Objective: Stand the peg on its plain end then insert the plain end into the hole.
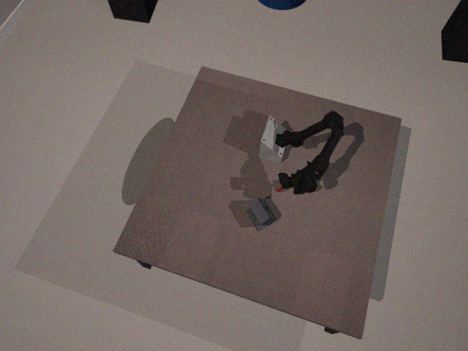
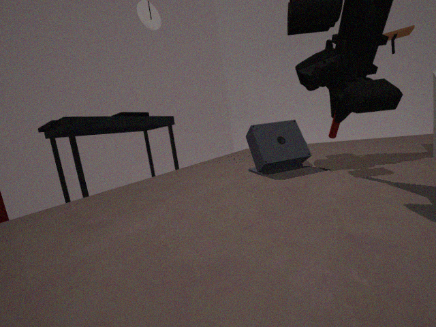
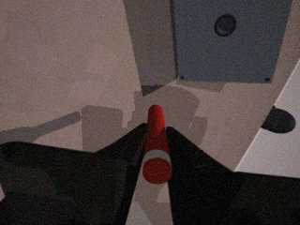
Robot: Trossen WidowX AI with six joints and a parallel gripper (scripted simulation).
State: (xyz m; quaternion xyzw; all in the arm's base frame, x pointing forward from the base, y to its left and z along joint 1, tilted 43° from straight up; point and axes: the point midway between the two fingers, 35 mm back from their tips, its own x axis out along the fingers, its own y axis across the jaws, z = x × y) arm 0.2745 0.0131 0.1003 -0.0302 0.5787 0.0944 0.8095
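peg (image 1: 279,189) (image 2: 334,128) (image 3: 157,141), red with a white band near one end, is pinched in the pincer (image 1: 280,187) (image 2: 336,114) (image 3: 156,130) above the table (image 1: 211,241) (image 2: 197,246) (image 3: 56,61), in front of the sloped panel (image 1: 260,212) (image 2: 278,140) (image 3: 234,52). the peg passes between the two black fingertips; its banded end faces the wrist camera, and its plain end sticks out beyond the tips, pointing down and slightly aslant in the exterior view. the peg is apart from the panel, its plain end outside the hole (image 2: 281,139) (image 3: 225,24), which shows as a dark round opening in the blue-gray face.

the black arm (image 1: 332,131) (image 2: 362,31) bends sharply at its elbow, well apart from the panel, and its forearm runs back from there toward the panel's side of the table. at the wrist the arm reaches downward, the pincer tilted off the vertical and hanging higher than the panel's hole in the exterior view. the arm's other end meets a pale angular block (image 1: 269,141), which stands on the far side of the pincer from the panel.
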